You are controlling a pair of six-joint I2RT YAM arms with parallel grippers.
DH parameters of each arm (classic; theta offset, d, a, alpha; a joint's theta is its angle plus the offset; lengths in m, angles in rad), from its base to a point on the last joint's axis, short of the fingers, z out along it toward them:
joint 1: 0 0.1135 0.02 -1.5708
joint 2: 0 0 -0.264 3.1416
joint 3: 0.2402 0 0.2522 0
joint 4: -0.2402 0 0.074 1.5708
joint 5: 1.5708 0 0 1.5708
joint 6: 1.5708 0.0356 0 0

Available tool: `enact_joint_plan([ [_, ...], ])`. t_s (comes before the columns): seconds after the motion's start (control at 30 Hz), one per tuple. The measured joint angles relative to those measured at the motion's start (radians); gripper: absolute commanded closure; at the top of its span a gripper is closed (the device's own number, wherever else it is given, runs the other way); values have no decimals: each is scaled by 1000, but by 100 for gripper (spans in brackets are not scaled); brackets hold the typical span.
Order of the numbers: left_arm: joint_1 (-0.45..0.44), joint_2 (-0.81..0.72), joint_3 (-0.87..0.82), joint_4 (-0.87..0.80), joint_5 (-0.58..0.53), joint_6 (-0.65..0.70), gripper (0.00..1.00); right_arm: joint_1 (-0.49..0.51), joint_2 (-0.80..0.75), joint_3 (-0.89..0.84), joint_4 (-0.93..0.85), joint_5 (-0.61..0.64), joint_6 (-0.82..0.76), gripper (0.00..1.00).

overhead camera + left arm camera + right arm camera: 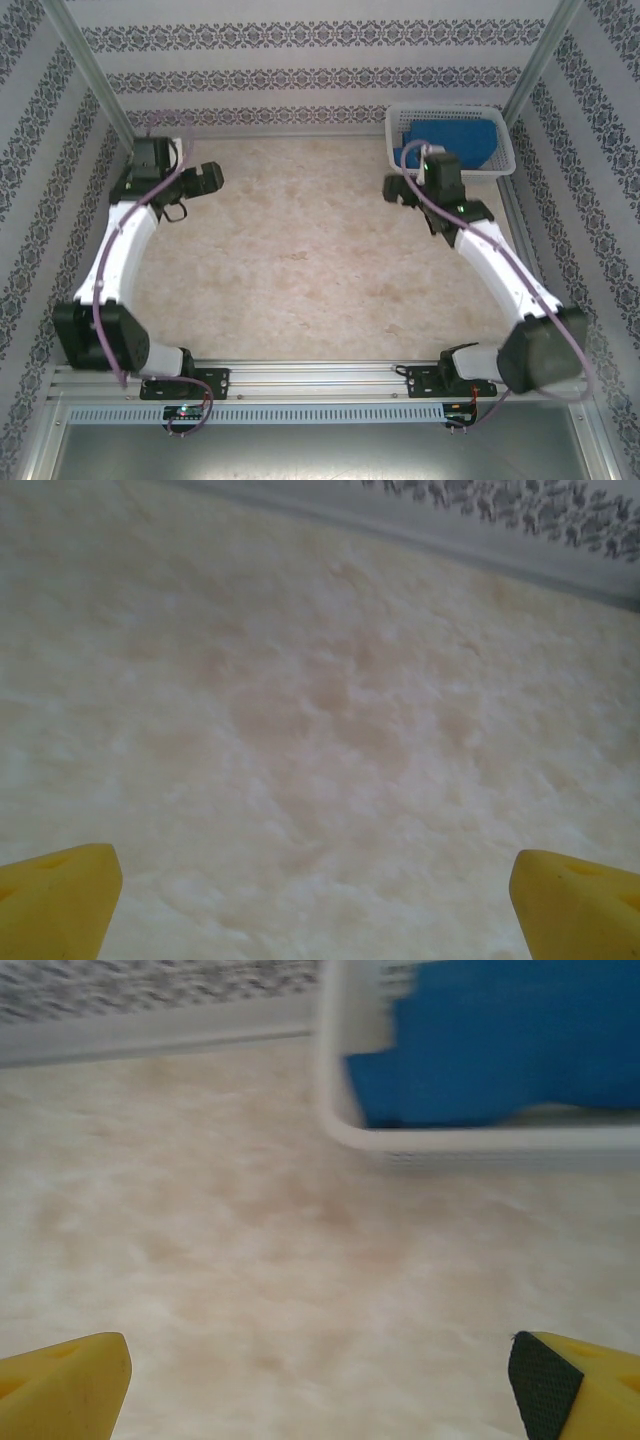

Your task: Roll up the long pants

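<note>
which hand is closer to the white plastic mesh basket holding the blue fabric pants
Right. The right hand is just short of the basket's near-left corner, not touching it. The left hand is across the table, near the far-left corner.

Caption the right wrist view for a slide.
Open right gripper hovers over the beige table, facing royal-blue fabric pants inside a white plastic basket.

No writing, label, brand, number or sign can be read. The dark bands printed on the wall (pixel 300 38) behind the white basket (pixel 490 170) are seen as a repeating ornament, not as letters, and in the wrist views they are blurred
</note>
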Motion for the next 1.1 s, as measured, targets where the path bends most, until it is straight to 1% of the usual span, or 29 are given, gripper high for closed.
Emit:
enact_joint_plan([
  [0.1,0,-192,-287,244,-79,62,0,-25,-165,-204,99,83,-68,2],
  [0.17,0,-299,-492,419,-114,99,0,-48,-251,-293,156,119,-100,2],
  [0.2,0,-348,-599,502,-133,111,0,-64,-285,-332,191,137,-108,2],
  [0.27,0,-408,-755,608,-159,126,0,-96,-317,-389,246,152,-113,2],
  [0.37,0,-470,-892,694,-148,157,0,-134,-320,-468,321,167,-112,2],
  [0.43,0,-505,-934,746,-121,176,0,-140,-303,-500,349,170,-114,2],
  [0.5,0,-518,-949,803,-116,178,0,-142,-276,-516,379,178,-118,2],
  [0.57,0,-502,-951,856,-108,177,0,-150,-250,-519,410,179,-122,2],
  [0.67,0,-417,-951,935,-73,181,0,-169,-203,-517,460,165,-136,2],
  [0.77,0,-272,-963,1043,-72,181,0,-176,-127,-500,485,151,-161,2],
  [0.87,0,-99,-968,1154,-63,181,0,-188,-45,-449,468,155,-152,2],
  [0.93,0,15,-949,1194,-39,182,0,-196,-15,-429,484,147,-148,2],
  [1.0,-3,101,-910,1197,-18,189,0,-201,-11,-431,520,135,-146,2],
  [1.1,-37,118,-897,1242,-30,218,0,-214,-11,-446,600,112,-147,2],
])
